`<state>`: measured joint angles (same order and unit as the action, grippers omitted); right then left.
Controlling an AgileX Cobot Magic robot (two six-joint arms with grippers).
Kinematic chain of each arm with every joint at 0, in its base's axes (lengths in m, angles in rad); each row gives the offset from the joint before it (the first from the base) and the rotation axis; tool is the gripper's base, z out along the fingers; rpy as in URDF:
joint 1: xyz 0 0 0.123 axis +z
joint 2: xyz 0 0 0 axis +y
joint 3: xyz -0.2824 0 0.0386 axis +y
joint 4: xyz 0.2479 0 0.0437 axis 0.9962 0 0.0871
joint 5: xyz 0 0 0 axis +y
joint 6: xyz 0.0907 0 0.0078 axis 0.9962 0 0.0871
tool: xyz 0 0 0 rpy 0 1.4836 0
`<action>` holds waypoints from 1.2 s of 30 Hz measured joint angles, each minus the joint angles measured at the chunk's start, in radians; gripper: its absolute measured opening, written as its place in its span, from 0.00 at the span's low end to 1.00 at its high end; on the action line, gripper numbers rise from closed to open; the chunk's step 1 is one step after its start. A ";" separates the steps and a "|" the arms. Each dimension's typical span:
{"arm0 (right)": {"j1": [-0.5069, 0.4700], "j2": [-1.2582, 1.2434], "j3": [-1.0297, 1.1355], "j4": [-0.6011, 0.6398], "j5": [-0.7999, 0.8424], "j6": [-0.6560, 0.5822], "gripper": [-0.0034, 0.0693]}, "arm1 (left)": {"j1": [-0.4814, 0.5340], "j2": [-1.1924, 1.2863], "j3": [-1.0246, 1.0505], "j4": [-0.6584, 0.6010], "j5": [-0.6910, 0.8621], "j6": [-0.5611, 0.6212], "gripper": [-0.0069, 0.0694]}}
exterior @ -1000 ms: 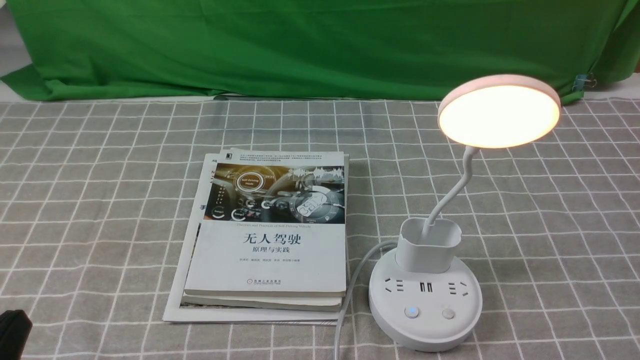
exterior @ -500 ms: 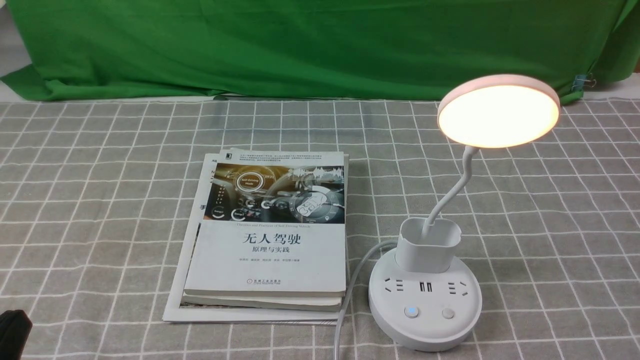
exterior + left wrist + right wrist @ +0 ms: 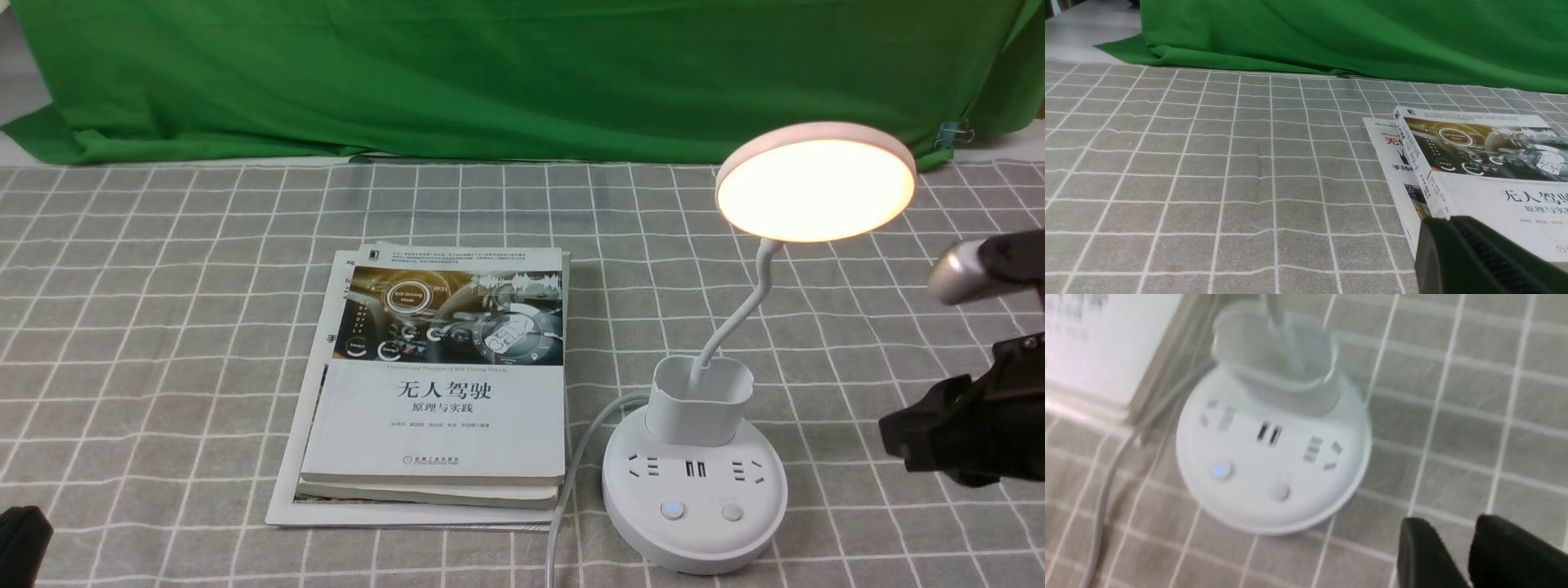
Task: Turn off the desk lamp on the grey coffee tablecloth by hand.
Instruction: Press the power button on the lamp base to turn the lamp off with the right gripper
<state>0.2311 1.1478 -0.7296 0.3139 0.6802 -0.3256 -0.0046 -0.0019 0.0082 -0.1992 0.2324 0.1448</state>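
Observation:
The white desk lamp is lit, its disc head glowing warm over the grey coffee tablecloth. On its round base one button glows blue and a plain one sits beside it. The hand, my right gripper, hovers to the right of the base without touching it. In the right wrist view its fingers stand slightly apart, open and empty, beside the base. My left gripper rests at the near left corner; the left wrist view shows it shut, close to the books.
A stack of books lies left of the lamp, and the lamp's grey cable runs between them toward the near edge. A plain green cloth hangs across the back. The lamp head is up and to the left of my right arm's silver-tipped bar.
My right arm has come into the front view from the right and now hangs beside the lamp base. The lamp stays lit and the left gripper has not moved.

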 joint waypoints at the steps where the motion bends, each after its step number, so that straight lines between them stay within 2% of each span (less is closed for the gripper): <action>1: 0.016 0.010 0.000 0.000 0.016 -0.005 0.37 | 0.000 0.000 0.000 0.000 0.000 0.000 0.09; 4: 0.095 0.029 -0.001 0.000 0.066 -0.029 0.35 | 0.000 0.000 0.000 0.000 0.000 0.000 0.09; 7: 0.181 0.063 -0.001 -0.001 0.109 -0.023 0.21 | 0.000 0.000 0.000 0.000 0.000 0.000 0.09; 8: 0.222 0.078 -0.001 -0.010 0.109 0.001 0.16 | 0.000 0.000 0.000 0.000 0.000 0.000 0.09; 9: 0.235 0.084 -0.001 -0.021 0.107 0.023 0.14 | 0.000 0.000 0.000 0.000 0.000 0.000 0.09; 11: 0.299 0.121 -0.001 -0.106 0.048 0.155 0.08 | 0.000 0.000 0.000 0.000 0.000 0.000 0.09; 13: 0.315 0.142 -0.001 -0.180 -0.035 0.283 0.08 | 0.000 0.000 0.000 0.000 0.000 0.000 0.09; 18: 0.322 0.176 -0.001 -0.234 -0.238 0.459 0.08 | 0.000 0.000 0.000 0.000 0.000 0.000 0.09; 26: 0.322 0.302 -0.002 -0.237 -0.257 0.504 0.08 | 0.000 0.000 0.000 0.000 0.000 0.000 0.09; 36: 0.338 0.338 -0.002 -0.237 -0.270 0.553 0.08 | 0.000 0.000 0.000 0.000 0.000 0.000 0.09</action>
<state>0.5687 1.4857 -0.7315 0.0768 0.4102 0.2270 -0.0046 -0.0019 0.0082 -0.1992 0.2324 0.1448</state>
